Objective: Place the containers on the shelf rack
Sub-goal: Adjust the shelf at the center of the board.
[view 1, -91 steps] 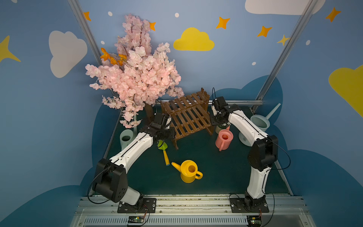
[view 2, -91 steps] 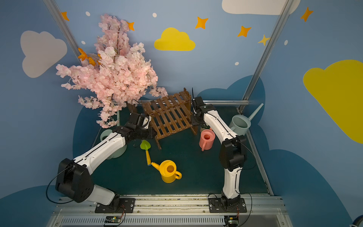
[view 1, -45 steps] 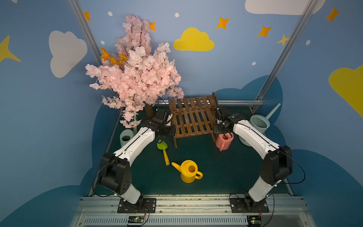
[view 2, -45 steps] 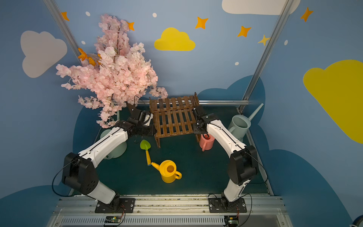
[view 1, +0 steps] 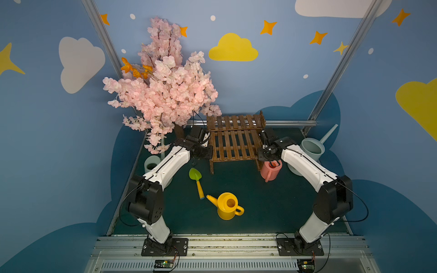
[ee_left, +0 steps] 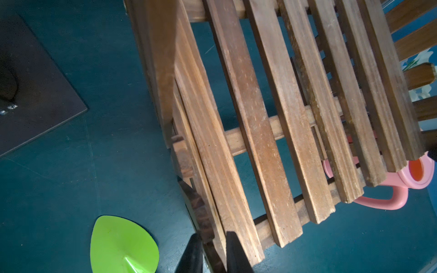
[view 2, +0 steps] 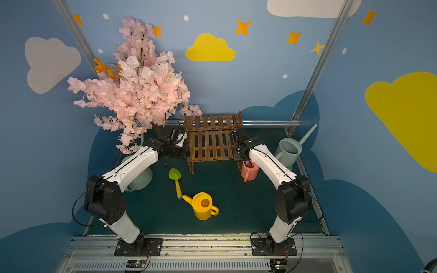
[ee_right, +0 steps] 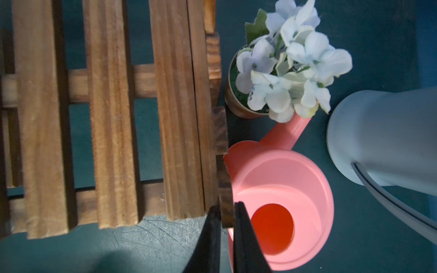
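Turned straight now, the rack [view 1: 233, 144] sits square at the back. Left gripper [ee_left: 213, 236] and right gripper [ee_right: 227, 208] each pinch its side. Yellow can [view 1: 227, 206] and pink can [view 1: 272, 171] wait on the floor [view 1: 260, 208].

Shelf rack [view 1: 233, 144] at the back; shovel [view 1: 195, 175] before it (leftward), watering can [view 1: 271, 172] just right.

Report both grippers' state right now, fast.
Left gripper: shut on the shelf rack, at its end frame.
Right gripper: shut on the shelf rack's opposite end frame, beside the pink watering can.
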### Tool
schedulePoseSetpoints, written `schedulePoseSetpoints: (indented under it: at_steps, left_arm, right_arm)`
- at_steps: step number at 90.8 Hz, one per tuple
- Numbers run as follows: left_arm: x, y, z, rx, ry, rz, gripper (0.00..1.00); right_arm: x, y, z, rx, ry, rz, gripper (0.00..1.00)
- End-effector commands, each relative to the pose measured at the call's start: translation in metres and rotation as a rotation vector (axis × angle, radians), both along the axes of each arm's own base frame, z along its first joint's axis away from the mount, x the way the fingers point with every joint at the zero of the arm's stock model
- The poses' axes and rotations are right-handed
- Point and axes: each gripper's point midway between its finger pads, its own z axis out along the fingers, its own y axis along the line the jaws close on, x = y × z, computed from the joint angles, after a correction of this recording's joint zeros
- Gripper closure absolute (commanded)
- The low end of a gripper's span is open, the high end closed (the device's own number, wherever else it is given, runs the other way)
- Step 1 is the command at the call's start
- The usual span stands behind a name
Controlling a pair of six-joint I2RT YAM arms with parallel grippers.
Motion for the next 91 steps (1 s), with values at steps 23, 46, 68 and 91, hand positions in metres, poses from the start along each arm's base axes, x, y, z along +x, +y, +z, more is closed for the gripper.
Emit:
schedulePoseSetpoints:
  at_steps: [23,46,68,91]
  left_arm:
    - [-0.014,-0.028,0.002,-0.048,0.036,-0.155,0.56]
    - [-0.025,-0.021,0.029,-0.044,-0.022,-0.173,0.33]
    - [-0.035,-0.012,0.028,-0.015,-0.028,-0.16,0.24]
    - [-0.022,-0.004,-0.002,0.043,0.019,-0.131,0.38]
  right_arm:
    - [0.003,0.029,0.031,0.147,-0.07,0.043,0.69]
    - [-0.01,0.019,0.061,0.154,-0.145,0.029,0.53]
    - [-0.053,-0.016,0.068,0.113,-0.172,-0.031,0.4]
    - [-0.112,-0.06,0.052,0.088,-0.199,-0.104,0.35]
